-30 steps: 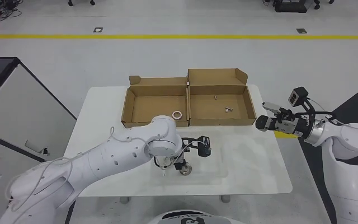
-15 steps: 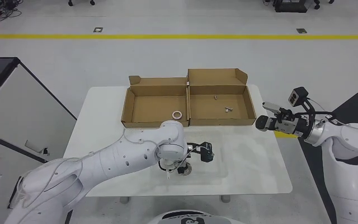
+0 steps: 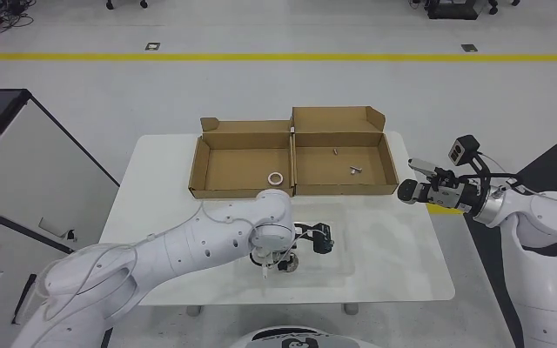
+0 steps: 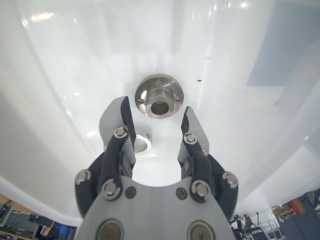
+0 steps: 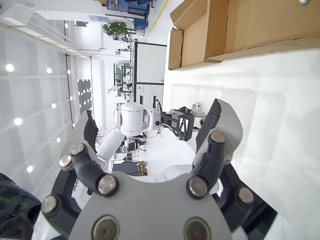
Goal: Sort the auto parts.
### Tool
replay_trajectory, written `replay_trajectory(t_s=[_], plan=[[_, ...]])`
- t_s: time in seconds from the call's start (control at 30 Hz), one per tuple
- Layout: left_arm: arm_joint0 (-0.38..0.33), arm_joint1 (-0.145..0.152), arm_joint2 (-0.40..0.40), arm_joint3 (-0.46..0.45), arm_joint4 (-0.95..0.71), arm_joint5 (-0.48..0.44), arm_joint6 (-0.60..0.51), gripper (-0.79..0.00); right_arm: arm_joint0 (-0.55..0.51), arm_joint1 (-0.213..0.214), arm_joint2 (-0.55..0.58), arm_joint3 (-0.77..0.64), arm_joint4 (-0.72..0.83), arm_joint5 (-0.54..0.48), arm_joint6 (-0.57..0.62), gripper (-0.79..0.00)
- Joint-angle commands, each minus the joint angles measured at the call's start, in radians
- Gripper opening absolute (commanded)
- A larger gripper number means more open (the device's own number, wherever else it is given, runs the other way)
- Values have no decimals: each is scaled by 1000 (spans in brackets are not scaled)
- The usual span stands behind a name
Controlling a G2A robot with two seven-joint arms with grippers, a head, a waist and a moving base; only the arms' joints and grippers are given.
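A metal flange (image 4: pixel 160 82) with a hollow hub stands in a shallow white tray (image 4: pixel 75 51) near the table's front. My left gripper (image 4: pixel 156 111) hangs open just over it, one finger on either side of the hub. A small silver collar (image 4: pixel 143 144) lies beside it, partly behind one finger. From above, the flange (image 3: pixel 286 262) sits under the left gripper (image 3: pixel 302 250). My right gripper (image 3: pixel 404 192) is open and holds nothing, out by the table's right edge; its own camera shows the right gripper (image 5: pixel 152 111) facing the left arm.
Two open cardboard boxes stand at the back. The left box (image 3: pixel 228 165) holds a white ring (image 3: pixel 275 178). The right box (image 3: pixel 370 161) holds three small metal parts. The left arm (image 3: pixel 200 248) spans the table's front left.
The left gripper has come down a little, closing in on the flange. The right arm has not moved.
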Motion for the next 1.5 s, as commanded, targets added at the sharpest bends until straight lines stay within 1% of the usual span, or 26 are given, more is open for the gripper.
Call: replay_trajectory(t_s=[0.0, 0.1, 0.2, 0.33, 0.47, 0.67, 1.0, 1.03, 1.2, 1.47], plan=[[0, -6, 3, 10, 7, 0, 0, -354, 0, 0, 0, 0, 0, 0, 0, 0], [0, -14, 7, 23, 26, 6, 0, -348, 0, 0, 0, 0, 0, 0, 0, 0], [0, -21, 7, 35, 49, 16, 9, -363, 0, 0, 0, 0, 0, 0, 0, 0], [0, -29, 3, 45, 84, 31, 27, -363, 0, 0, 0, 0, 0, 0, 0, 0], [3, -33, -5, 51, 115, 49, 49, -394, 0, 0, 0, 0, 0, 0, 0, 0], [9, -36, -18, 46, 94, 22, 39, -397, 0, 0, 0, 0, 0, 0, 0, 0], [24, -32, -33, 33, 97, 8, 26, -391, 0, 0, 0, 0, 0, 0, 0, 0], [26, -33, -33, 35, 98, 7, 26, -363, 0, 0, 0, 0, 0, 0, 0, 0], [28, -41, -30, 44, 100, -3, 21, -385, 0, 0, 0, 0, 0, 0, 0, 0], [24, -54, -36, 54, 103, -5, 15, -382, 0, 0, 0, 0, 0, 0, 0, 0]])
